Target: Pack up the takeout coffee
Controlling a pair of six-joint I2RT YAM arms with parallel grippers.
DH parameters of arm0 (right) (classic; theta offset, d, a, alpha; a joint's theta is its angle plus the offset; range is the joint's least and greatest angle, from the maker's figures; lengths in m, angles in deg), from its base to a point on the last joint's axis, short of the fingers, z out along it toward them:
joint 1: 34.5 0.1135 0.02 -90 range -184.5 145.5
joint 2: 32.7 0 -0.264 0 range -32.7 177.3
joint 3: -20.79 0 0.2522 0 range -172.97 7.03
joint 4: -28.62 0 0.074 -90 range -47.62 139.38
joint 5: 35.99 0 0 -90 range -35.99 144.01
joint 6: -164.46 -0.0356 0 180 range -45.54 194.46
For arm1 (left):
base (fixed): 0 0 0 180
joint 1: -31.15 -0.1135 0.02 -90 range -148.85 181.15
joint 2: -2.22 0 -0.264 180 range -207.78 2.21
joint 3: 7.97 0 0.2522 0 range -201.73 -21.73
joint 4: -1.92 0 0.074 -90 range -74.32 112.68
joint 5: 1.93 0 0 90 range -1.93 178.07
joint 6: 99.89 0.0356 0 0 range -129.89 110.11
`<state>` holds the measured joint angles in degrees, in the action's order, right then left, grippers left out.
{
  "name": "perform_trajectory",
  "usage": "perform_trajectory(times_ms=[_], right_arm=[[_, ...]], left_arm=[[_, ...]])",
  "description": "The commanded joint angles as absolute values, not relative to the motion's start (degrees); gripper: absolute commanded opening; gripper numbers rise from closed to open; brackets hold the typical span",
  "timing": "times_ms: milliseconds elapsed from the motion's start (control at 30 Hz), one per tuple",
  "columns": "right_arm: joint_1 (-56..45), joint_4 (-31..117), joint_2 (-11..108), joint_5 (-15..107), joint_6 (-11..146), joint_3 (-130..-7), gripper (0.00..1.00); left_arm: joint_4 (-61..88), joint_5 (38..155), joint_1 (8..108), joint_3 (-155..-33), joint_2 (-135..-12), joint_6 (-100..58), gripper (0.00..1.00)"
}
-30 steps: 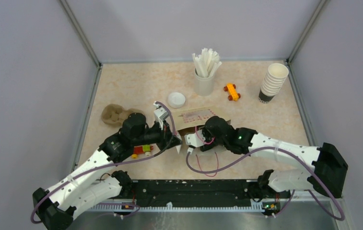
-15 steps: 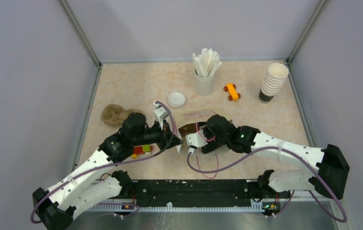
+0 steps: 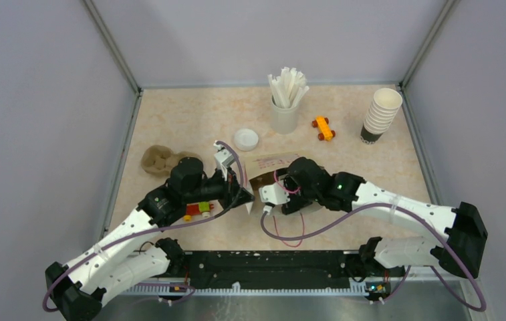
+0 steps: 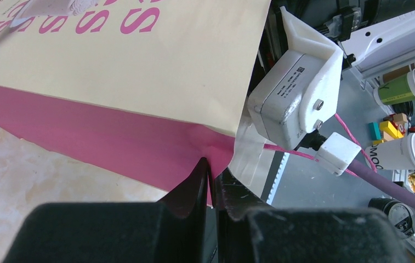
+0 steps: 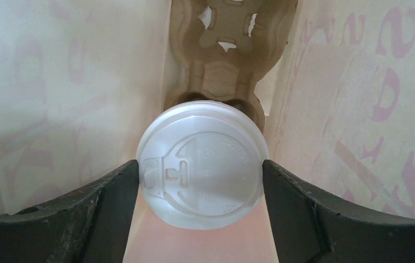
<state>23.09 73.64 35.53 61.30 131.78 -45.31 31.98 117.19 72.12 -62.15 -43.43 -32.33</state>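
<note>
Bag [image 3: 273,162], one: upright mid-tabletop [image 3: 190,114], mouth up. Left gripper [image 4: 211,170]: arm raised, pinched tight on the bag's mouth edge. Right gripper [image 5: 199,175]: reaches inside the bag, walls close on both flanks. Its jaws are wide, a finger at each side of the lidded cup [image 5: 200,148]; gripping or only touching, cannot tell. Cup, one: at near end of tray [image 5: 227,60] inside bag. Second tray [image 3: 158,160]: near left edge. Loose lid [image 3: 245,139], one. Cup stack [image 3: 381,115]: far-right corner.

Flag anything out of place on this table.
Two toys don't belong with coffee packing: an orange toy car between the stick holder and cup stack, and a coloured block toy beside the left arm.
</note>
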Motion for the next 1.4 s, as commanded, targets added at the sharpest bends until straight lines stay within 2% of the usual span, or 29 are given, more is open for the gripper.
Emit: perform_trajectory(times_ms=[0, 533, 867, 1067, 1167, 1233, 1367], right_arm=[[22.67, 75.27, 33.50, 60.23, 130.71, -48.26, 0.79], [22.63, 77.21, 32.18, 59.43, 129.16, -48.14, 0.87], [22.64, 80.15, 31.35, 56.89, 127.34, -50.77, 0.71], [22.67, 81.01, 30.42, 55.46, 126.09, -50.72, 0.71], [22.63, 81.50, 30.38, 54.51, 125.67, -50.67, 0.64], [22.65, 81.33, 30.26, 53.57, 125.34, -50.47, 0.50], [22.63, 80.47, 31.09, 51.69, 124.85, -50.46, 0.34]], left_arm=[[29.83, 117.16, 72.13, -64.89, -43.46, -32.43, 0.12], [29.48, 117.44, 72.14, -65.22, -44.30, -32.65, 0.12], [29.35, 117.74, 72.15, -65.36, -44.49, -33.08, 0.12], [29.04, 117.65, 72.15, -65.08, -44.22, -33.56, 0.12], [29.13, 117.86, 72.13, -65.05, -44.23, -33.53, 0.12], [29.23, 117.92, 72.11, -65.04, -44.15, -33.61, 0.12], [29.06, 117.95, 72.11, -64.71, -43.86, -33.96, 0.12]])
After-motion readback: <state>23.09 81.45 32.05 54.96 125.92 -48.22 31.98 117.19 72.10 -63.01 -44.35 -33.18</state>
